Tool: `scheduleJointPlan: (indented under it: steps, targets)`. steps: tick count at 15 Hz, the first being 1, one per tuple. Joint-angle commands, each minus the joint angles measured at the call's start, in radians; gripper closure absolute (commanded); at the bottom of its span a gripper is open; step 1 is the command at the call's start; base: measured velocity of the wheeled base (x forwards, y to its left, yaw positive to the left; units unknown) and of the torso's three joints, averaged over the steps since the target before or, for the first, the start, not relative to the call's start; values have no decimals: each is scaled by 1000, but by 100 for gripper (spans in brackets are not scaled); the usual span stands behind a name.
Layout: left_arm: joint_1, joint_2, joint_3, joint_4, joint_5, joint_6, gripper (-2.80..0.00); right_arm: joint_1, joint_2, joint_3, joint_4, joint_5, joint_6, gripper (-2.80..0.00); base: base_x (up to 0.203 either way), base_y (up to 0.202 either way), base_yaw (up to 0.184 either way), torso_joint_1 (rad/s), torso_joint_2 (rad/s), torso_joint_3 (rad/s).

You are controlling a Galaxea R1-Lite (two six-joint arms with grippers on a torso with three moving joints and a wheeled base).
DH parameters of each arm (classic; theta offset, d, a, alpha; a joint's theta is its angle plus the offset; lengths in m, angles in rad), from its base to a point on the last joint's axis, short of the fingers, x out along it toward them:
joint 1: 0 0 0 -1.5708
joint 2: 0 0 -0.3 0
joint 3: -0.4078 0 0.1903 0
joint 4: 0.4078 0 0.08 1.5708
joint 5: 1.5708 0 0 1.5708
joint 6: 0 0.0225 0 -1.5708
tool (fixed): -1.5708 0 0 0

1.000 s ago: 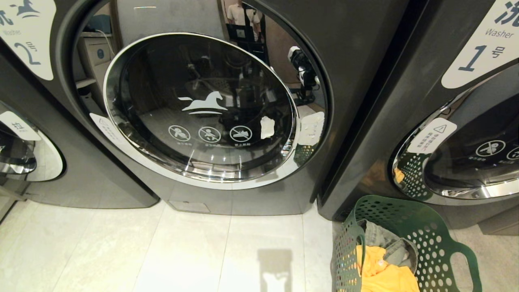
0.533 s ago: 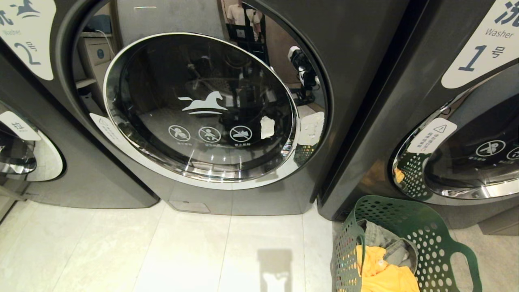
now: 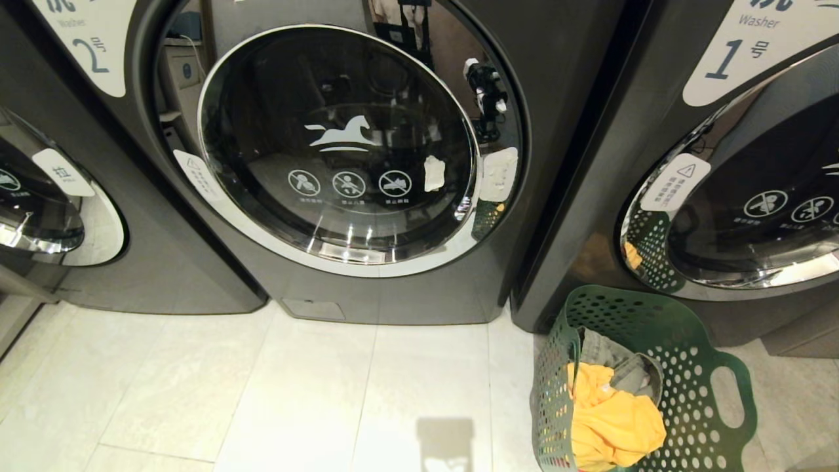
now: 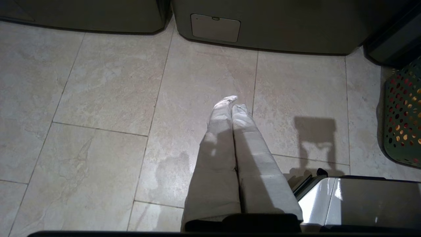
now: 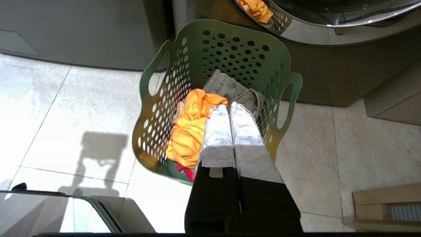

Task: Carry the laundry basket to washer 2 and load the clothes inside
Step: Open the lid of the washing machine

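Washer 2 (image 3: pixel 564 85) stands straight ahead, its chrome-ringed glass door (image 3: pixel 341 147) closed. The dark green laundry basket (image 3: pixel 688 387) rests on the floor at the lower right, in front of washer 1 (image 3: pixel 655 118). Inside lie the clothes: a yellow garment (image 3: pixel 613 426), grey-green denim (image 3: pixel 616 364) and a bit of red (image 5: pixel 184 171). My right gripper (image 5: pixel 229 105) hangs shut and empty above the basket (image 5: pixel 230 49). Over bare tiles left of the basket (image 4: pixel 403 115), my left gripper (image 4: pixel 232 102) is also shut and empty. Neither arm shows in the head view.
A third like washer (image 3: pixel 59 216) stands at the far left. Pale floor tiles (image 3: pixel 262 406) stretch before washer 2. My base's corner (image 4: pixel 345 200) shows near the left gripper. A wooden piece (image 5: pixel 384 204) lies on the floor to the right of the basket.
The whole head view has shifted: the washers sit higher and smaller, more floor and basket show, so the camera moved. The basket and clothes stayed put.
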Motion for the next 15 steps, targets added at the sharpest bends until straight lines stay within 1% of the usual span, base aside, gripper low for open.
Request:
scheduleJointPlan:
  steps: [1, 8, 13, 15]
  targets:
    - [0, 2, 0, 1, 0, -1, 0, 0, 2, 0, 1, 1, -1, 0, -85, 0, 2, -3, 2, 6]
    - [0, 2, 0, 1, 0, 2, 0, 0, 2, 3, -3, 1, -4, 0, 0, 0, 0, 0, 0, 0]
    - [0, 2, 0, 1, 0, 2, 0, 0, 2, 15, -38, 4, -1, 0, 0, 0, 0, 0, 0, 0]
    - [0, 2, 0, 1, 0, 2, 0, 0, 2, 15, -38, 4, -2, 0, 3, 3, -115, 2, 0, 2]
